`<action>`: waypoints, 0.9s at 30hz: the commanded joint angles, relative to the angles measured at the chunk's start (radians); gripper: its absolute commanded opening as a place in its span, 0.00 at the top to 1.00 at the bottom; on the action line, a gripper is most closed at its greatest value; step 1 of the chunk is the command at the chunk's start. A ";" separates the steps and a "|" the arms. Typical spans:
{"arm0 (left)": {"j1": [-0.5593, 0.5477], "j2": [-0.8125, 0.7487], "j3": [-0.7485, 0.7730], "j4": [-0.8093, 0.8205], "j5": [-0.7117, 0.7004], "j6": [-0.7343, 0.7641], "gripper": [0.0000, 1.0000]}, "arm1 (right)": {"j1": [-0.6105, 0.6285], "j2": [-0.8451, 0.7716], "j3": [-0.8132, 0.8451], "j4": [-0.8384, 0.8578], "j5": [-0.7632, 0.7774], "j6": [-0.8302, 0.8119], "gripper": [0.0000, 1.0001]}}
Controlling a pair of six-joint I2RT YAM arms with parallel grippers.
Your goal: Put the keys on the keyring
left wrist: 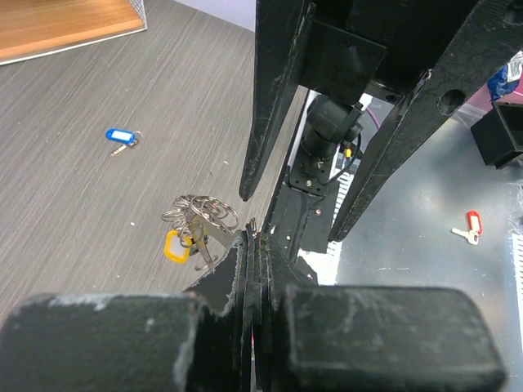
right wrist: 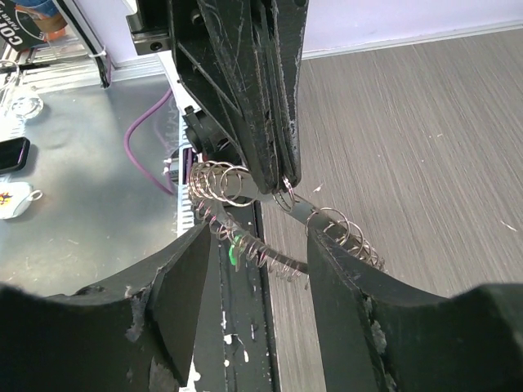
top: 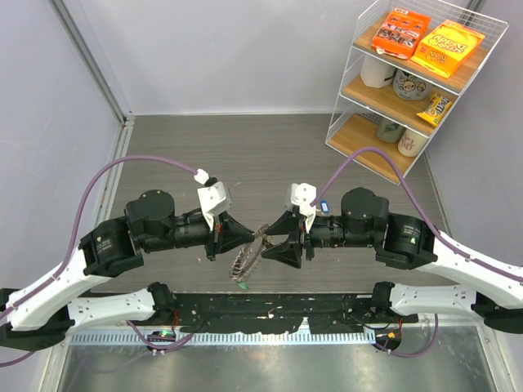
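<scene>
The grey wood-grain table (top: 245, 139) fills most of the top view. A wire rack (top: 359, 135) of snack boxes and cups stands at its far right corner, well away from the left gripper (top: 255, 236).

Both arms reach inward and meet tip to tip over the near half of the table. The left gripper is fully closed, its fingers (left wrist: 249, 269) pressed flat together. They pinch a thin part of the keyring (right wrist: 282, 192) at their very tip.

The right gripper (top: 268, 243) faces the left gripper almost nose to nose. Its jaws are wide apart and have hold of nothing that can be made out. Its fingers (right wrist: 184, 294) stand on either side of the left gripper's tip, and the fringed arc of the keyring runs across the gap between them. Whether either pad touches the ring cannot be told.

The keyring (top: 248, 260) hangs below the left gripper's tip, above the table, its bunched keys trailing toward the near edge. A yellow tag (left wrist: 175, 246) and a green tag (right wrist: 233, 250) sit among them.

A blue-tagged key (left wrist: 121, 137) lies on the table, well apart from the left gripper. A red-tagged key (left wrist: 467, 230) lies on the metal surface, also well apart.
</scene>
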State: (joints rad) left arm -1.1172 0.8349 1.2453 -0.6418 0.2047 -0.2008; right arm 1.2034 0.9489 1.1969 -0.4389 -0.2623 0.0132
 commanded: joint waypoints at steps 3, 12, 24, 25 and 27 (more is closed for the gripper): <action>0.002 -0.016 0.054 0.056 0.035 0.009 1.00 | 0.007 -0.010 0.067 0.019 0.009 -0.044 0.43; 0.000 -0.011 0.062 0.060 0.065 0.014 1.00 | 0.007 0.033 0.116 -0.015 -0.011 -0.087 0.43; 0.002 -0.020 0.059 0.065 0.108 0.015 1.00 | 0.007 0.048 0.135 -0.009 -0.051 -0.096 0.47; 0.000 -0.022 0.059 0.070 0.110 0.014 1.00 | 0.007 0.050 0.133 -0.011 -0.054 -0.099 0.48; 0.002 -0.025 0.057 0.073 0.114 0.012 1.00 | 0.007 0.051 0.136 -0.009 -0.054 -0.099 0.49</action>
State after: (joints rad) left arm -1.1172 0.8330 1.2602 -0.6407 0.2859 -0.1982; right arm 1.2034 1.0012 1.2877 -0.4736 -0.2935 -0.0746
